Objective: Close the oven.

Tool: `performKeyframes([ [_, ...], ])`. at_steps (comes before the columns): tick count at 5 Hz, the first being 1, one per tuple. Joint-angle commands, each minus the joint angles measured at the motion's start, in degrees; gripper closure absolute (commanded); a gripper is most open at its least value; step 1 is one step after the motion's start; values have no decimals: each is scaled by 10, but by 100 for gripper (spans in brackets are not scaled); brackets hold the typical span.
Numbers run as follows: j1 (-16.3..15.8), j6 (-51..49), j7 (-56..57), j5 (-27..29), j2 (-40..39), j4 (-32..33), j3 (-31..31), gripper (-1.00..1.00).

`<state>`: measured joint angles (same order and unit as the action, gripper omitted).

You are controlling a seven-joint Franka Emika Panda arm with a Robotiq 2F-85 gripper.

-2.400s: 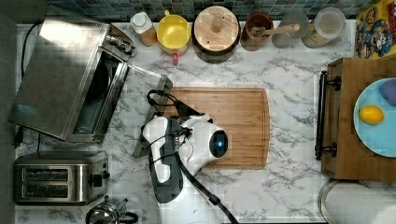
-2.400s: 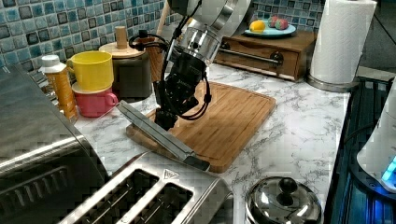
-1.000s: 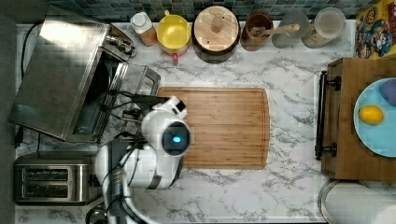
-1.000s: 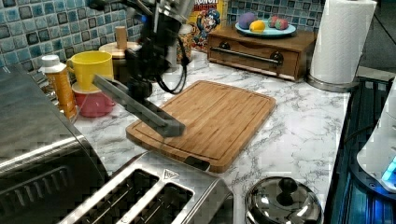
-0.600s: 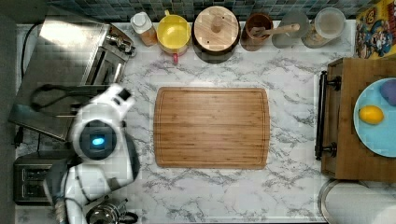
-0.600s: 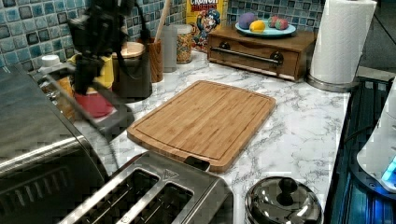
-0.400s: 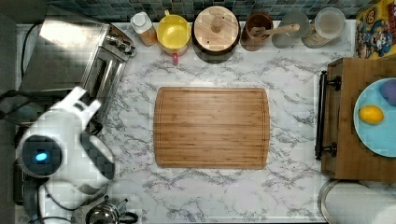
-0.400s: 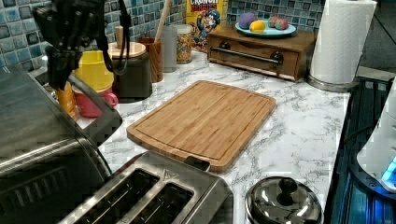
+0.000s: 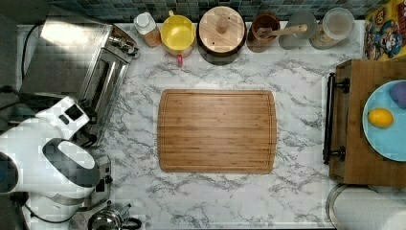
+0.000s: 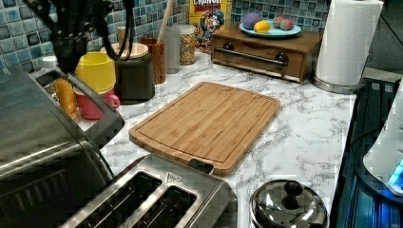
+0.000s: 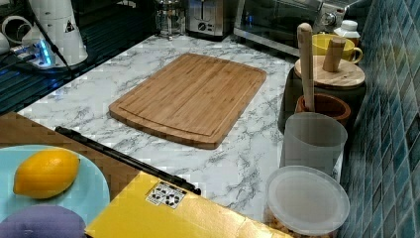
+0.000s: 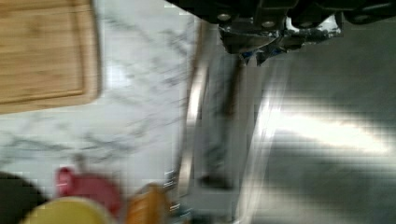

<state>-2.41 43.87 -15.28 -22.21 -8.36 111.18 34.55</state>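
Toaster oven (image 9: 72,57) was seen beside the bamboo cutting board (image 9: 217,130), at the top view's left, its glass door (image 10: 97,118) nearly raised. The door was judged rigid, hinged, fairly light; its steel bar handle (image 12: 191,116) suits pushing. Jaw state: nearly closed.

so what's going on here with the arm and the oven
A Franka arm is over the oven, which sits at the top view's left on a marble counter. The oven's glass door is raised most of the way toward shut; in the left view it looks tilted with a small gap remaining, so the closing seems nearly done rather than finished. The gripper hangs just above the door's upper edge. The bamboo cutting board lies bare in the middle, and a two-slot toaster sits beside the oven.
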Motion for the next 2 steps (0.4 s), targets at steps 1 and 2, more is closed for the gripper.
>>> performKeyframes([
  [1, 11, -18, -36, 2, 56, -42, -24, 100],
  [2, 4, -18, -36, 3, 56, -42, -30, 100],
])
